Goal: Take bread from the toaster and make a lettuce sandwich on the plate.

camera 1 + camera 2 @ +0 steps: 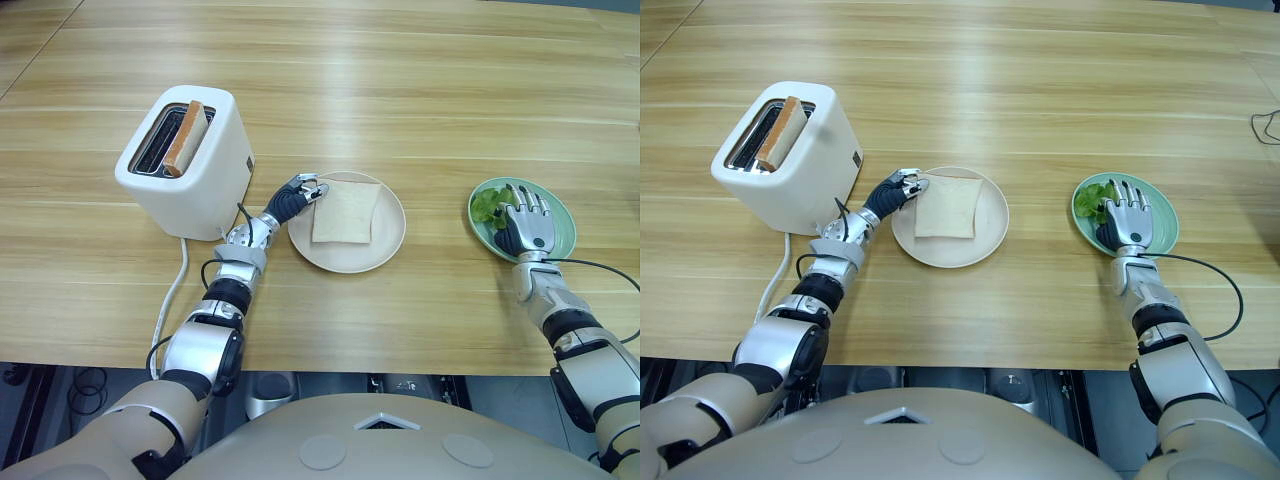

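Bread is split between two places. One bread slice (346, 212) is held tilted over the beige plate (340, 262) at the middle of the tabletop (400, 80). A second slice (187, 137) stands tilted in a slot of the white toaster (200, 170), well to the left.

The left robot hand (297, 195) sits at the plate's left rim, between toaster and plate. Its fingers are curled and appear pinched on the upper left corner of the bread slice, most likely to square it on the plate as the sandwich base.

The right robot hand (527, 222) lies palm down with its fingers spread over the small green dish (562, 240) on the right. It holds nothing. The lettuce (488, 205) lies just beside its fingertips, at the dish's left edge. That placement suggests the lettuce is next, but the hand would need to shift left and close before it has any leaf.

The toaster's white cord (172, 300) runs from its base toward the near edge, close beside the left forearm. It could snag on a reach back to the toaster. Bare wood separates plate and dish.
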Controlling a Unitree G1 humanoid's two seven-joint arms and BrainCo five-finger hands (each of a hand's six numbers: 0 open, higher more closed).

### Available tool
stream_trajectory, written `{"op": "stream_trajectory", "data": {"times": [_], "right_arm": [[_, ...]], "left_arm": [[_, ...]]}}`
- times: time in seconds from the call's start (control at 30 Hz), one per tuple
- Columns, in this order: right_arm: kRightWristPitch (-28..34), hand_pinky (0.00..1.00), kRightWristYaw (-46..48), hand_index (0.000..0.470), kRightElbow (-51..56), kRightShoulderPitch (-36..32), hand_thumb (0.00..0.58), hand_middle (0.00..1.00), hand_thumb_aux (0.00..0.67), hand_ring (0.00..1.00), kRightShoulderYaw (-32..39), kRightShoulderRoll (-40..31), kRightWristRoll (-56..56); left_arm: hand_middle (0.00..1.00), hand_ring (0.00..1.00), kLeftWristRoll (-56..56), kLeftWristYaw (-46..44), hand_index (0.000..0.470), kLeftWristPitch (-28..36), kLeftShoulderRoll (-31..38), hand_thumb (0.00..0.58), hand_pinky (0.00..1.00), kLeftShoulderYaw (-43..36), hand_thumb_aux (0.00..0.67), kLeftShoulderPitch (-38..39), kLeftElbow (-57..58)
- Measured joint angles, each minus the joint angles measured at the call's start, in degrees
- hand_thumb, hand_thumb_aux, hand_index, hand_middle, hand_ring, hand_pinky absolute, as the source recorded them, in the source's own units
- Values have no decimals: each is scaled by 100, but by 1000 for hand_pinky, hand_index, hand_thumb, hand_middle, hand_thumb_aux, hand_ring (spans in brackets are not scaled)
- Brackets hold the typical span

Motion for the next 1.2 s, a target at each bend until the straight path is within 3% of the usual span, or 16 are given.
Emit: {"op": "stream_trajectory", "data": {"times": [0.2,0.6,0.83,0.9,0.97,1.2], "right_arm": [[-19,0,-256,460,-130,106,580,0,670,0,-30,-48,54],[86,0,-863,460,-1285,497,580,0,670,0,-395,-321,218],[243,0,-868,460,-2646,877,580,0,670,0,-621,-390,169],[286,0,-757,460,-3083,999,580,0,670,0,-636,-369,125],[340,0,-654,460,-3368,1025,580,0,670,0,-633,-300,68],[334,0,-212,460,-4039,825,580,0,670,0,-244,312,-377]], "left_arm": [[282,282,588,665,0,-238,148,0,282,-251,0,-27,85],[267,267,1534,1886,0,-615,429,0,267,-649,0,135,-482],[251,251,-546,256,0,-935,38,0,251,-434,0,985,-2497],[165,165,-1066,-30,0,-938,131,0,165,-290,0,1176,-3252],[90,90,-1353,-201,0,-897,182,0,90,-223,0,1284,-3737],[43,43,-1419,-80,0,-823,363,0,43,266,0,1531,-4642]]}}
